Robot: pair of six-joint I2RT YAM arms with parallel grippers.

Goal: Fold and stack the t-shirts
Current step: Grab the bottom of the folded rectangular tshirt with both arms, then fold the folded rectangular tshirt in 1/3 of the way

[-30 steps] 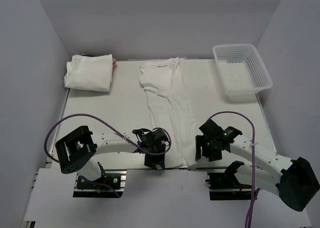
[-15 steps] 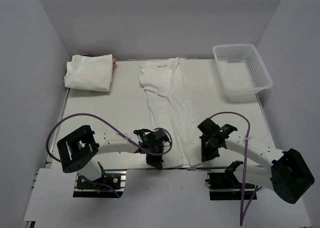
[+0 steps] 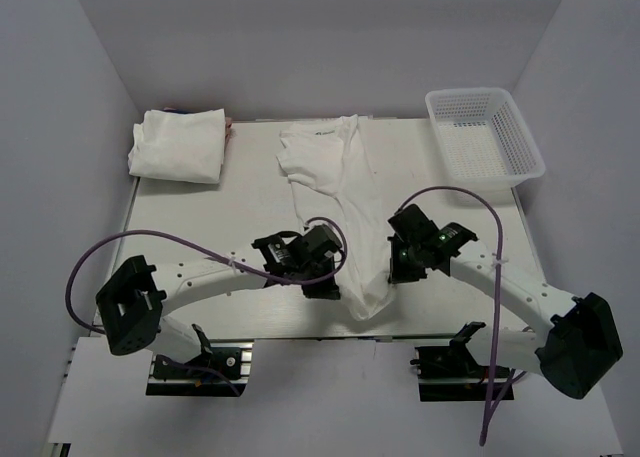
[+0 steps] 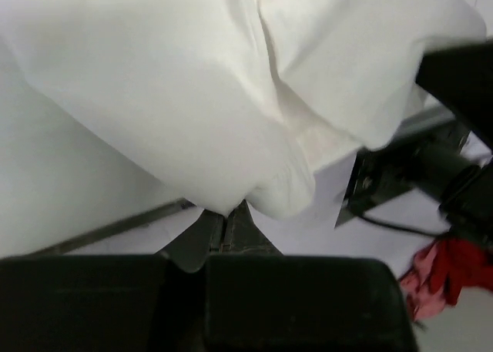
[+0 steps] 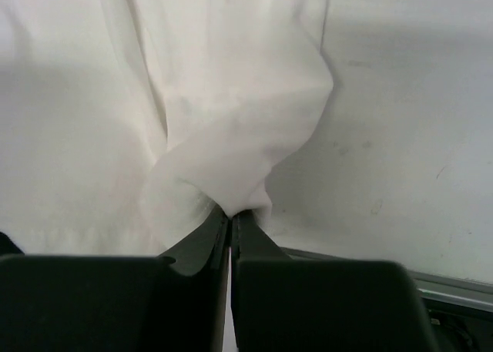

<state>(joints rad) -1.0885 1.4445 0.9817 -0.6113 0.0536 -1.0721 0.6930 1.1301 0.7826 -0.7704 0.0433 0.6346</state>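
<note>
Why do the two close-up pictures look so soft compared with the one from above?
Top external: evenly lit and sharp, only faint shadows around the t-shirt. Left wrist: white cloth fills the frame, slightly blurred; the left fingers are dark and out of focus. Right wrist: the right fingers equally dark and blurry, though marks on the table look clear.

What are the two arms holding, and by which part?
Both pinch the same white t-shirt at its near bottom edge: the left gripper on its left side, the right gripper on its right.
</note>
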